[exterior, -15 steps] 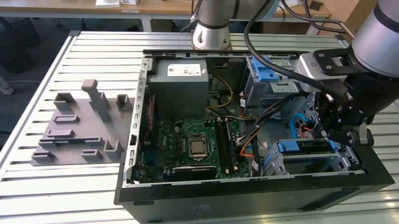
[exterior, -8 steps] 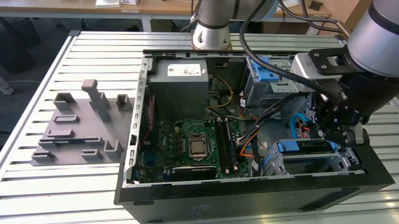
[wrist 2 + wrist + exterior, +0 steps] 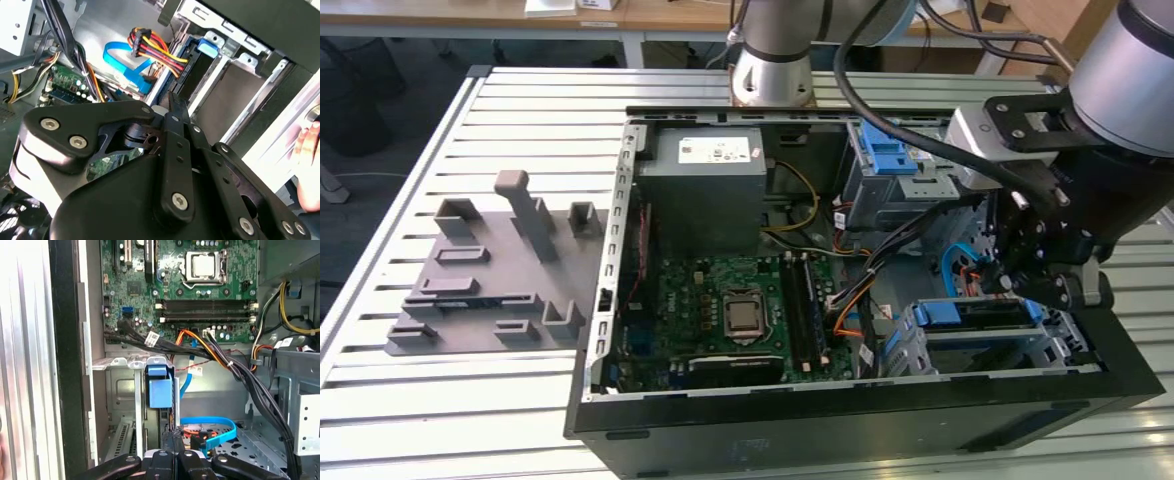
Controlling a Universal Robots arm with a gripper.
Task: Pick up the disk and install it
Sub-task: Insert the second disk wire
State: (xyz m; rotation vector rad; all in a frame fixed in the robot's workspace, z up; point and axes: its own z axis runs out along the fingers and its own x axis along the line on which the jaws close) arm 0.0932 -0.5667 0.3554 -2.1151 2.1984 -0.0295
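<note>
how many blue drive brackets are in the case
2: the upper bracket beside the power supply, the lower bracket beneath the arm. The arm may hide others.

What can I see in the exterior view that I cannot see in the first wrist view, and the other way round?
The exterior view adds the grey fixture on the slatted table and the arm. The first wrist view adds the white tags on the black cables and the perforated case floor. Both share the motherboard, the blue flat cable, the blue-topped part in the drive bay and the gripper, its fingers shut.
</note>
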